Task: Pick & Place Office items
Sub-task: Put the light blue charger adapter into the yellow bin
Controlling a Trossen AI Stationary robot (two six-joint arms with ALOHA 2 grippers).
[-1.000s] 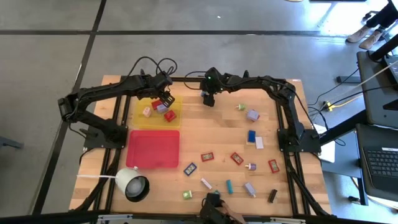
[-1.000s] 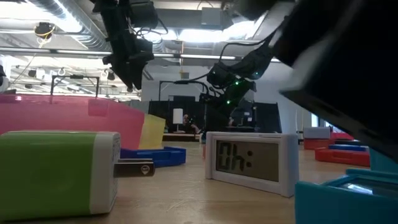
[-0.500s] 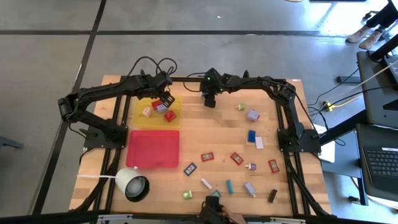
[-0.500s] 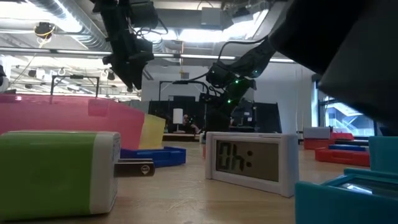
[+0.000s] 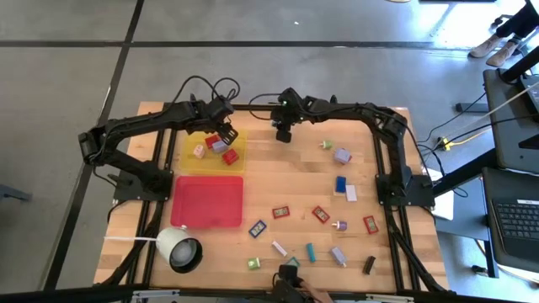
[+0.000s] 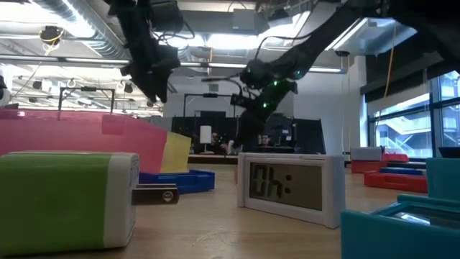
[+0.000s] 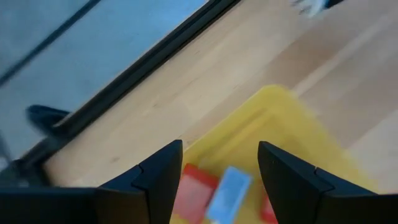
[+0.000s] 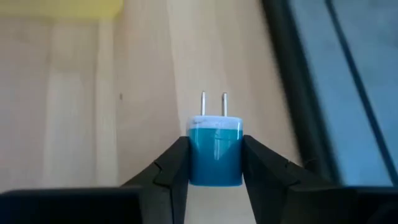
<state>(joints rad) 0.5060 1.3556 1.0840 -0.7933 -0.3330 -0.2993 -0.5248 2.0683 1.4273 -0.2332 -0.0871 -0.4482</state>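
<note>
Blue two-pronged plug block [image 8: 215, 153], clamped in right pincer [image 8: 215, 163], left pincer [image 7: 219, 167] agape, empty

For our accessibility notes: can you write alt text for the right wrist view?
The right gripper is shut on a small blue plug adapter, its two metal prongs pointing away from the camera. Below lies the wooden table, with a yellow tray edge beyond.

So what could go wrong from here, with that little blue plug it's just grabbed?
The right gripper pinches the blue plug only by its sides, so it might slip on the way. The left gripper hangs open over the yellow tray, so if the plug is headed there, the arms could get in each other's way.
</note>
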